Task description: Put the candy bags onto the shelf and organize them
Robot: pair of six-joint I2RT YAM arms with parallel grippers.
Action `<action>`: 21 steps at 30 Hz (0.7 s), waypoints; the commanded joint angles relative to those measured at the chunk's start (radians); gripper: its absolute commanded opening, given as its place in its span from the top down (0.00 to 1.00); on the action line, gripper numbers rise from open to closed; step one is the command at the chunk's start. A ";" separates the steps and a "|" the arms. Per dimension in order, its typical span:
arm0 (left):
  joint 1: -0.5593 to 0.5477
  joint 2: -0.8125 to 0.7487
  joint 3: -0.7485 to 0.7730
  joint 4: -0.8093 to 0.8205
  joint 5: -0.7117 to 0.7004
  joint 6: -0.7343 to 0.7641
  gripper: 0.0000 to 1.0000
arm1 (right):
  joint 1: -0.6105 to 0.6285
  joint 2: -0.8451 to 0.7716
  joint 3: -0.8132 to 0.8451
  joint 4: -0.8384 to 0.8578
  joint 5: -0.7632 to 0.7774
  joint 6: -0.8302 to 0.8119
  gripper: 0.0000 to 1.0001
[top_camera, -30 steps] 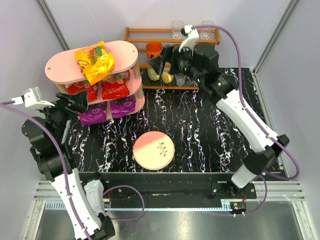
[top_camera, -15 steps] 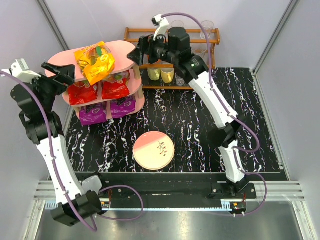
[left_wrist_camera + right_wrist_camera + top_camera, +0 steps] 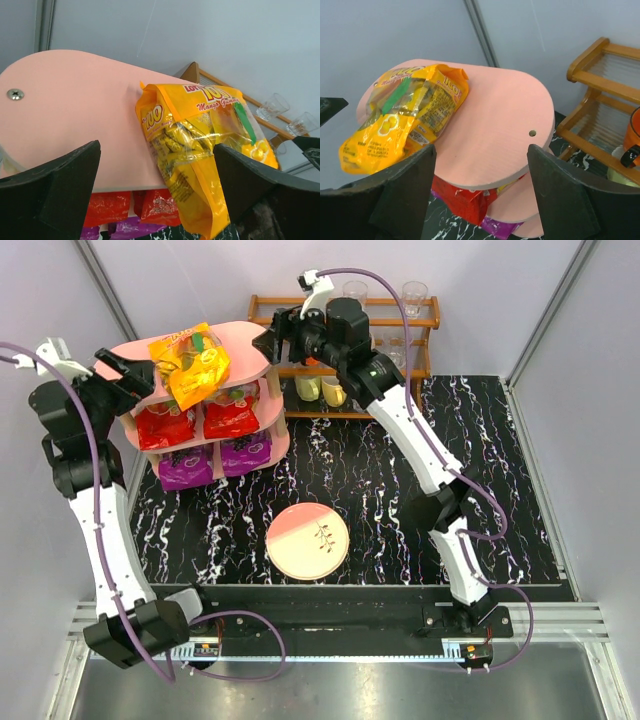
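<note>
The black marbled tabletop (image 3: 400, 490) lies mostly bare in front of and to the right of the shelf (image 3: 250, 348), which stands at its back left. The shelf's long axis runs left to right, its right end close to the brown rack (image 3: 425, 312). Two red bags (image 3: 166, 426) (image 3: 232, 418) sit side by side on the middle tier, and two purple bags (image 3: 186, 470) (image 3: 248, 452) on the bottom one. The orange-yellow bag (image 3: 190, 365) lies flat on the top board, its long axis skewed across it. The printed header points toward the back, and the lower corner overhangs the front edge. Bare pink board shows on both sides of it. The left fingers (image 3: 55, 185) are spread wide at the left end, and the right fingers (image 3: 405, 185) are likewise wide apart at the right end; both hold nothing. A round plate (image 3: 308, 540) rests near the front.
</note>
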 commanded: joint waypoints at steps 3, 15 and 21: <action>-0.035 0.048 0.070 0.002 -0.072 0.123 0.01 | 0.058 0.012 0.019 0.066 0.158 -0.107 0.30; -0.035 0.010 0.010 -0.010 -0.127 0.160 0.01 | 0.101 0.061 0.007 0.146 0.183 -0.145 0.87; -0.029 0.045 0.010 -0.023 -0.130 0.153 0.01 | 0.113 0.081 0.009 0.176 0.156 -0.145 0.91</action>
